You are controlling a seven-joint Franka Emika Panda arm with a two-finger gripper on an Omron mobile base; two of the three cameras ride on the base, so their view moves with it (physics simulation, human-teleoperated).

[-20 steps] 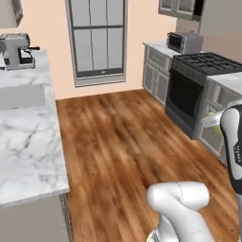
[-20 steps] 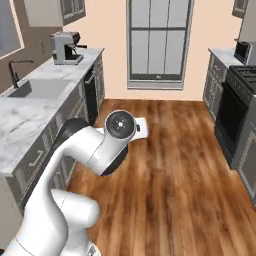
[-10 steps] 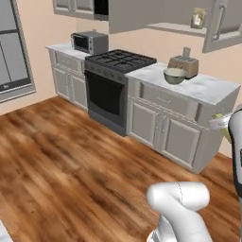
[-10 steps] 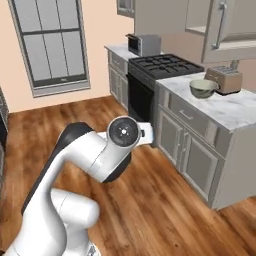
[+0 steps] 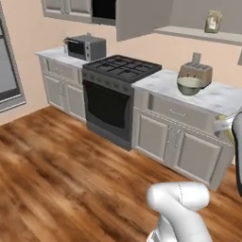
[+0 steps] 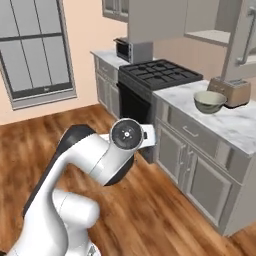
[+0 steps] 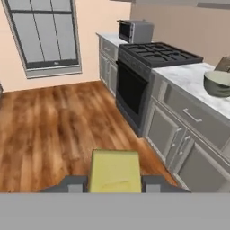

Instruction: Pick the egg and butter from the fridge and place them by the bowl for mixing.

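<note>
Butter (image 7: 115, 172) clamped in claw (image 7: 115, 183), bowl (image 7: 218, 83) on counter (image 7: 191, 78)

Bare counter (image 6: 235, 131) beside bowl (image 6: 210, 101)

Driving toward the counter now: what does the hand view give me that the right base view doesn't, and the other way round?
Hand view alone: the butter, a yellow block clamped between the gripper fingertips. Right base view alone: the arm's white body and the whole of the brown slotted box behind the bowl. Both share the bowl on the marble counter, the black stove, the microwave, the window and the wood floor.
</note>
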